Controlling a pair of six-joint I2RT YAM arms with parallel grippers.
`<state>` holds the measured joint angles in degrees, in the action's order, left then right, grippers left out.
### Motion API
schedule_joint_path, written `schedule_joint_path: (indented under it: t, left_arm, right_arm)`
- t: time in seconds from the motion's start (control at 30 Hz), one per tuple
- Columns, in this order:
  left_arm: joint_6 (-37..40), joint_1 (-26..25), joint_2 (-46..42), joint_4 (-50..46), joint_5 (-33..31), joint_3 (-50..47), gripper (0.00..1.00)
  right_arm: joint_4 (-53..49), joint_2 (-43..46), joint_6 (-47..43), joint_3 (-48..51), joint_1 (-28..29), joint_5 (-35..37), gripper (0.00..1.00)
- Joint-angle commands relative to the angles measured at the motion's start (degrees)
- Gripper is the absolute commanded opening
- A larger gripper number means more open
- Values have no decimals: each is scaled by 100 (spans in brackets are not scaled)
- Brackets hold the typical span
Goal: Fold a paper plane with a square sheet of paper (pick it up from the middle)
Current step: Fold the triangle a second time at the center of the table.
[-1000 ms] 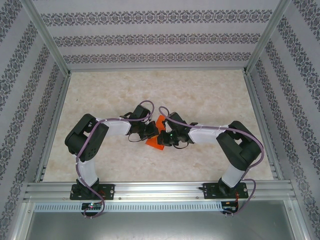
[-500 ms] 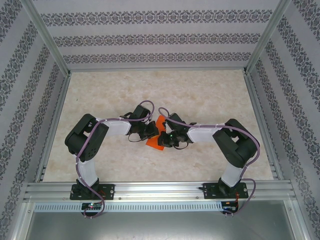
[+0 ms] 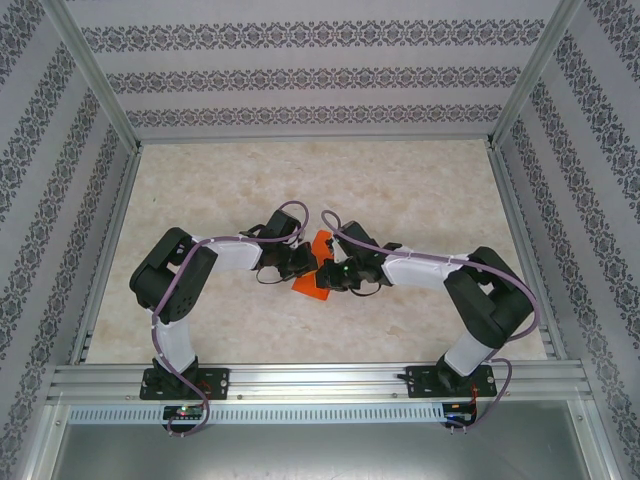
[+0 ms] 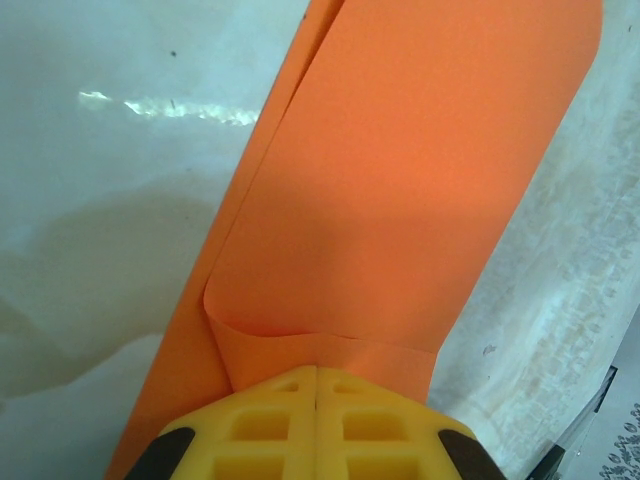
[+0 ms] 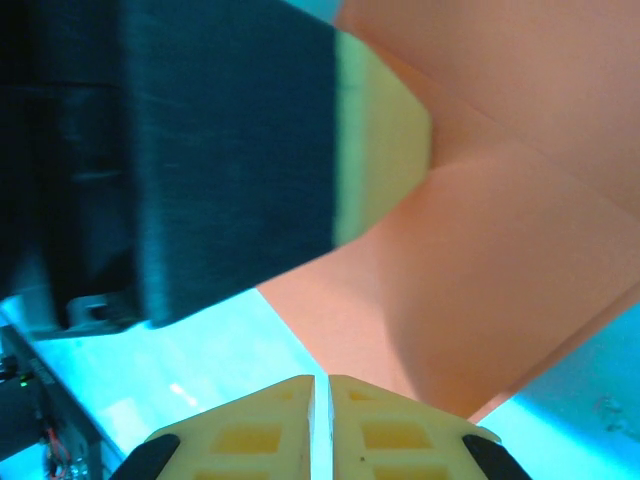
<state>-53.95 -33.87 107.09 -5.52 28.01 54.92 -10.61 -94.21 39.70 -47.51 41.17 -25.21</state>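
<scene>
Noted sheet of paper (image 4: 400, 180) pinched in left gripper (image 4: 316, 375), long axis running at a slant to it. Could not tell right gripper's state.

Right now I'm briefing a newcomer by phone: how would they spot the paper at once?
On the marbled table, look at the centre, where the left gripper and right gripper meet. The folded paper lies between them, the only bright orange thing.
</scene>
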Motion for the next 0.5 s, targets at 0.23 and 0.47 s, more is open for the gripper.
schedule_joint_path:
  t: [0.23, 0.47]
  left_arm:
    - [201, -5, 232, -312, -164, -39, 5]
    - [219, -2, 239, -343, -181, -43, 5]
  right_arm:
    - [-511, -421, -158, -167, 198, 265, 12]
    - [-553, -562, -185, 150, 183, 381, 12]
